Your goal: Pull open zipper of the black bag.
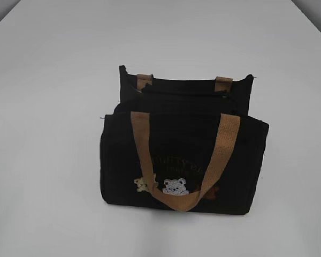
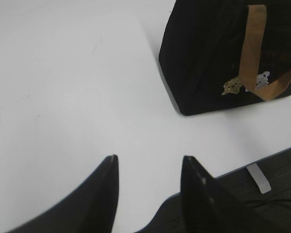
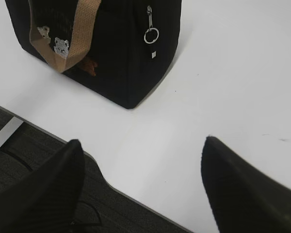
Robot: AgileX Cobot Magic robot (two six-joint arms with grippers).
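In the exterior view the black bag stands upright near the middle of the white surface, front side toward the camera, one tan handle hanging down over the embroidered bears. The zipper runs along the bag's top edge. Nothing else lies around the bag, and neither arm shows here.

In the left wrist view the left gripper hangs above the bare surface close to its near edge, well apart from the bag, which sits toward the upper right. Its jaws stand partly open with nothing between them. Beyond the edge, dark floor and a pale strip show.

In the right wrist view the right gripper hovers over the surface's near edge, its jaws spread wide and empty. The bag sits at upper left, and the silver pull with its ring hangs down the bag's end panel, unobstructed. Dark floor lies below the edge.
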